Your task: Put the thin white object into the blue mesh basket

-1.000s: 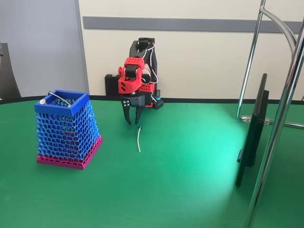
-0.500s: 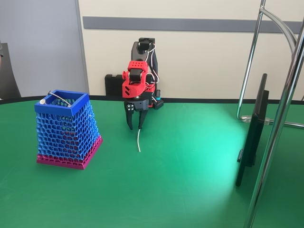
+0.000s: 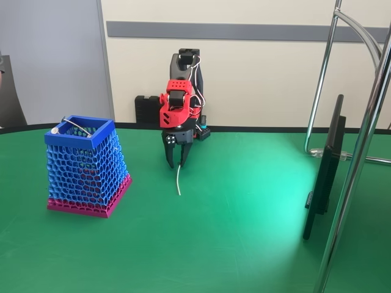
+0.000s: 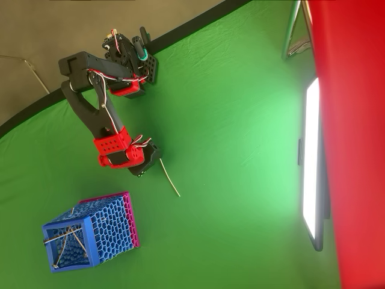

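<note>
Since a second ago, my pincer [image 3: 176, 163] has shifted slightly and lowered over the strip's far end.

At left, the blue mesh basket [image 3: 85, 166] holds a grey rod [image 3: 74, 125]; the thin white object [image 3: 178, 180] lies on the green table [image 3: 244, 232], my fingers nearly together, not visibly pinching it.

I work in a lab-like test room: a green-covered table [image 3: 244, 232] against a plain beige wall [image 3: 256, 79], chrome stand tubing [image 3: 360, 152] and a flat monitor [image 3: 327, 165] beside me.
</note>
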Tool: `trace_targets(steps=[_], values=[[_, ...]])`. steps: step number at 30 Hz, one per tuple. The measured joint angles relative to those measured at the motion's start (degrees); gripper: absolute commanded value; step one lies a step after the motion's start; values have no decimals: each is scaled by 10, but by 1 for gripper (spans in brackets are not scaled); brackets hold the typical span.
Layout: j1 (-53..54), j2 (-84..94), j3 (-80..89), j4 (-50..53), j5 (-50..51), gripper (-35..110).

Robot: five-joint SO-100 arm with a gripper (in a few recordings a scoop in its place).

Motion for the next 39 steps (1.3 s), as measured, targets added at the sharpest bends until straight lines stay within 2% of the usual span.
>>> trace_targets(steps=[39], values=[[1,-2,37,11,-47,15]])
